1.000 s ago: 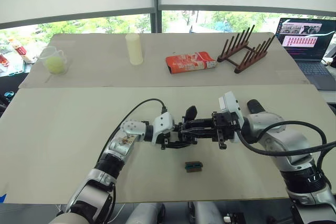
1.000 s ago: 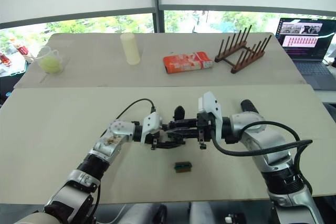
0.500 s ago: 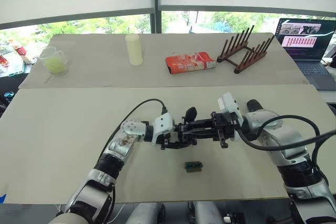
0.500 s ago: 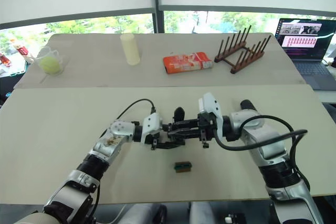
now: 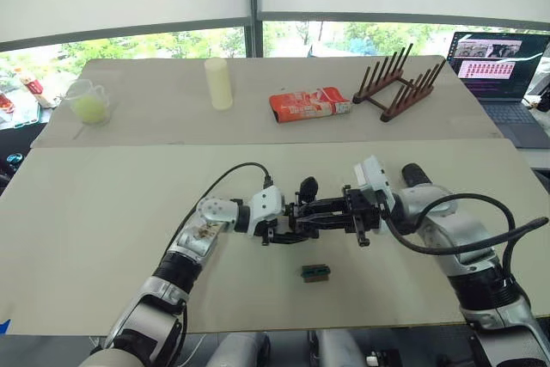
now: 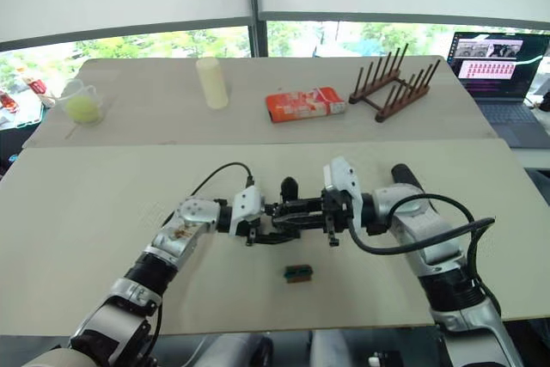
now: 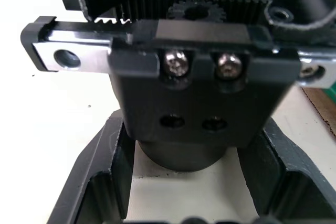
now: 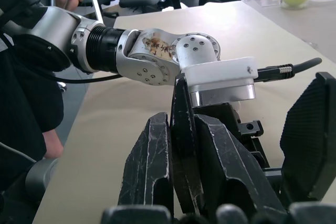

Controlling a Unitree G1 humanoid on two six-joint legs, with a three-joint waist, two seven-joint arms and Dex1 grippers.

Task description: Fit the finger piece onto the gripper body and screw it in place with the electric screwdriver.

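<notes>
**Finger piece meets gripper body in mid-air**

On the left, the left gripper clamps the gripper body just above the table; its rigid block with two seated screws looks solid, best gripped low on its base. To the right, the right gripper appears to pinch the finger piece, a light, stiff, likely slippery sliver, between its two nearly closed fingers. Nearer lies a green-and-black block.
</notes>
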